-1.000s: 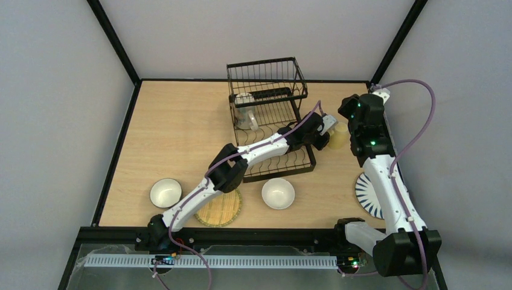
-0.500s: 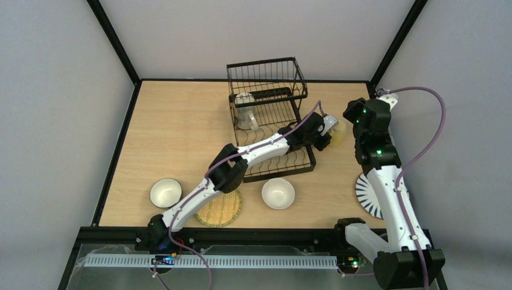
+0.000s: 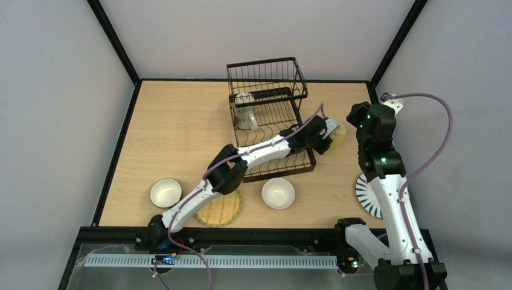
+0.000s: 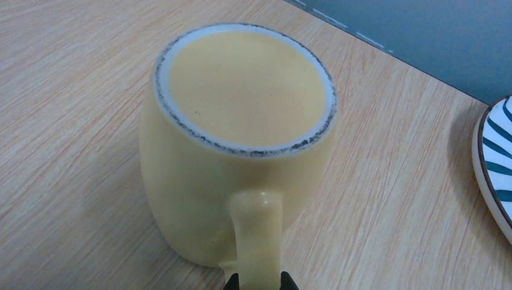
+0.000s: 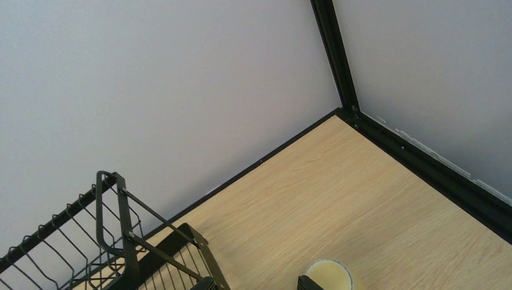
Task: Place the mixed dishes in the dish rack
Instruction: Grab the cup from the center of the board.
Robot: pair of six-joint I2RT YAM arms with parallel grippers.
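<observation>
The pale yellow mug (image 4: 241, 139) stands on the table just right of the black wire dish rack (image 3: 284, 166). My left gripper (image 4: 256, 281) is shut on its handle, one black fingertip on each side. In the top view the left arm reaches across the rack's lower tray to the mug (image 3: 338, 134). My right gripper (image 5: 258, 284) hangs open above the mug (image 5: 329, 275), holding nothing. A clear mug (image 3: 244, 112) sits in the rack. Two white bowls (image 3: 165, 192) (image 3: 278, 193), a woven bamboo plate (image 3: 220, 208) and a blue-striped plate (image 3: 367, 196) lie near the front.
The rack's raised basket tier (image 3: 265, 75) stands at the back. The black frame posts and grey walls close in the back right corner (image 5: 347, 109). The striped plate's edge (image 4: 495, 163) lies right of the mug.
My left gripper has closed on the mug's handle. The right arm has drawn back to the right, away from the mug, with its jaws still open.
</observation>
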